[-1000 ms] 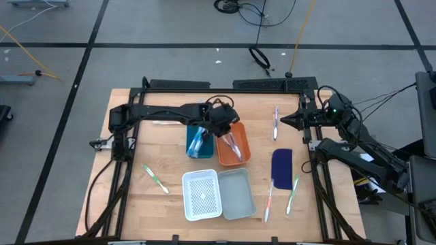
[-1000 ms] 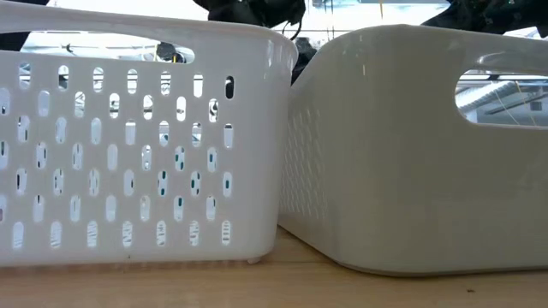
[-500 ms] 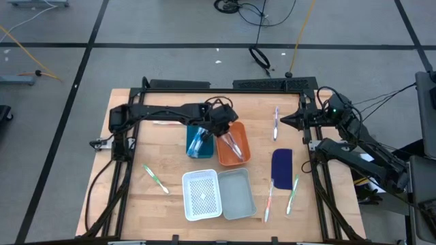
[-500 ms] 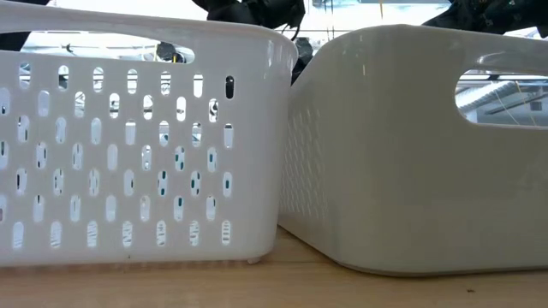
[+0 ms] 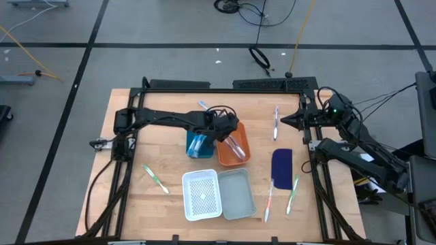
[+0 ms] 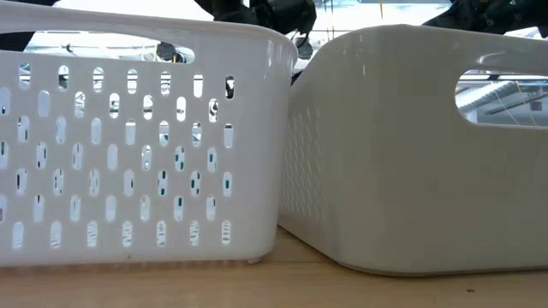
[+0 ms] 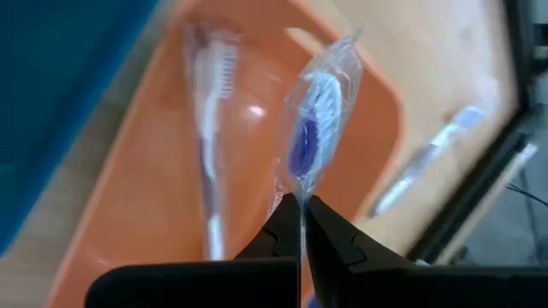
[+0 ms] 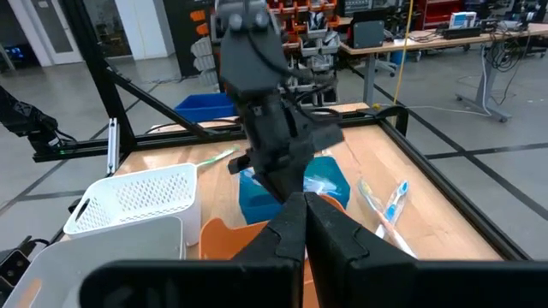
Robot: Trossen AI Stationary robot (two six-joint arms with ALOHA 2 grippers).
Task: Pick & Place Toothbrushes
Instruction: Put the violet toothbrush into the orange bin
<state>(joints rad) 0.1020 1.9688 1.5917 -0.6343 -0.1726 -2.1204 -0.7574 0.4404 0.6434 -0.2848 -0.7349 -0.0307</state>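
Observation:
My left gripper [image 5: 223, 131] hangs over the orange tray [image 5: 232, 145] and is shut on a toothbrush in a clear wrapper [image 7: 313, 128]. Another toothbrush [image 7: 209, 162] lies in the orange tray. The blue tray [image 5: 197, 144] sits just left of it. More toothbrushes lie flat on the table: one at the far right [image 5: 276, 123], one at the near left [image 5: 155, 178], and two at the near right [image 5: 269, 201] [image 5: 293, 193]. My right gripper [image 8: 304, 216] waits shut at the table's right edge [image 5: 287, 121], touching nothing. My left gripper pinches the wrapped toothbrush between its two fingers [image 7: 282, 224], just behind the blue part [image 7: 301, 147] inside the wrapper. The fingers slant down from the table's left. The toothbrush is lifted clear over the orange tray, its wrapped end reaching past the fingertips.
A white perforated basket [image 5: 202, 195] and a plain pale basket [image 5: 237, 193] stand side by side at the near edge and fill the low view. A dark blue flat oblong piece [image 5: 281, 163] lies at the right. A black frame [image 5: 225, 84] rims the table.
My left gripper has sunk a little toward the orange tray and has rolled at the wrist, still shut on the toothbrush. A pale blue end now shows beside the arm toward the far edge.

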